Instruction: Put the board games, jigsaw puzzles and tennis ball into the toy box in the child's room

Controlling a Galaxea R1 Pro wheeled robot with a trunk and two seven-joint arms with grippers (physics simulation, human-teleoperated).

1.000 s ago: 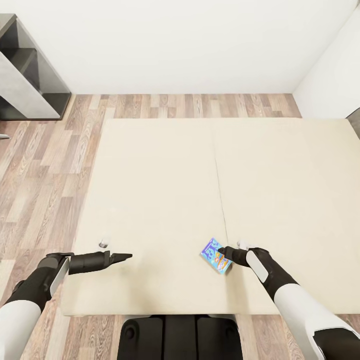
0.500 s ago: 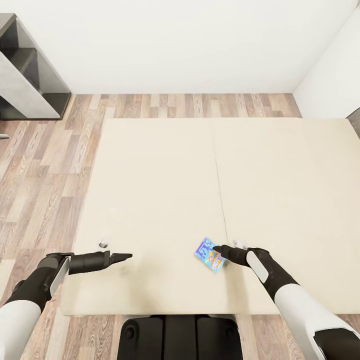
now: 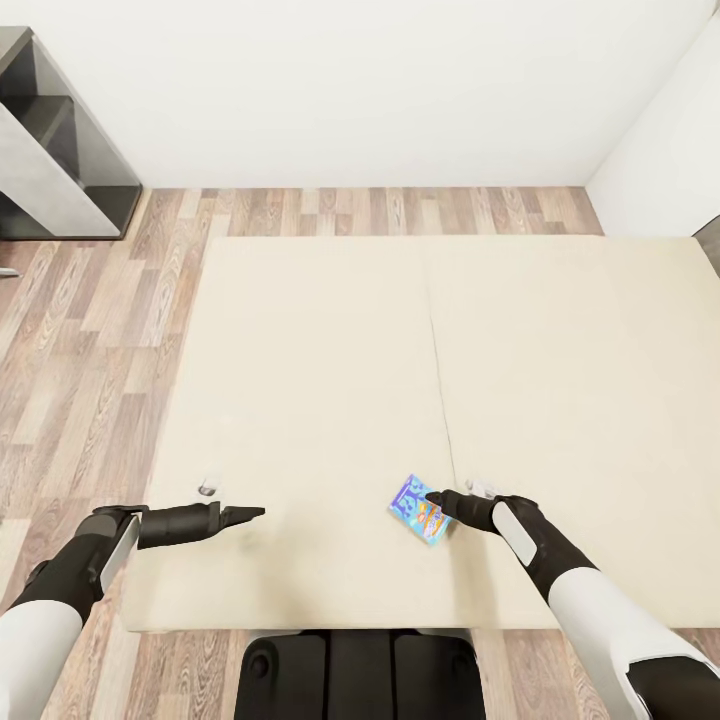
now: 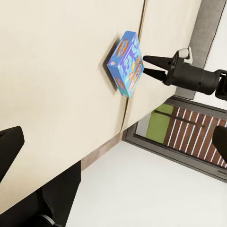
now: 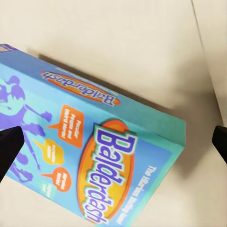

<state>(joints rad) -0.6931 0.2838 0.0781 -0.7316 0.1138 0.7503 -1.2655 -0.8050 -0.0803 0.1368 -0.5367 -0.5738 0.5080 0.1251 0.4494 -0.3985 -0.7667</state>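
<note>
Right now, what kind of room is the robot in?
Probably a bedroom: a wide cream bed fills most of it, on a wood-plank floor with white walls. A blue board game lying on the bed hints it's a child's room.

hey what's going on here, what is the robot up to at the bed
The robot stands at the near edge of the cream bed and is reaching with its right end effector for a blue board game lying near the bed's centre seam. The fingers are open at the box's edge, not yet closed on it; the box lid reads Balderdash in the right wrist view. The left end effector hovers low over the bed, holding nothing.
</note>
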